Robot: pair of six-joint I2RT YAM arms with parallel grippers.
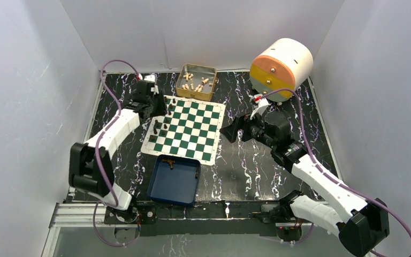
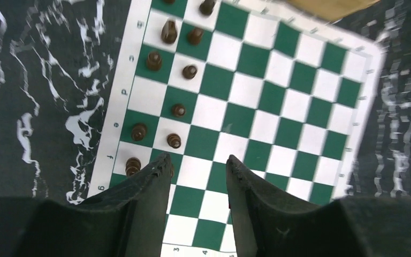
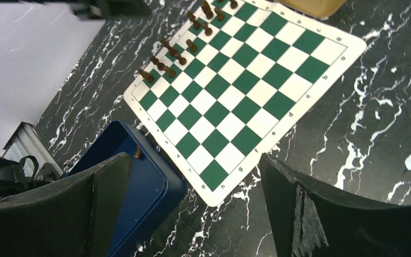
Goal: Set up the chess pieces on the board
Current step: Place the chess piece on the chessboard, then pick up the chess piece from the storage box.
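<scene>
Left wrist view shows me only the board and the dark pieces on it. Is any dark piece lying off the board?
Observer: Yes, at least one dark piece lies in the blue tray, beside the near edge of the board.
Operator: Does the right gripper hold something?
Observer: No, the right gripper is open and empty, beside the board's right edge.
Operator: What is inside the tin?
Observer: The gold tin holds only cream pieces.
</scene>
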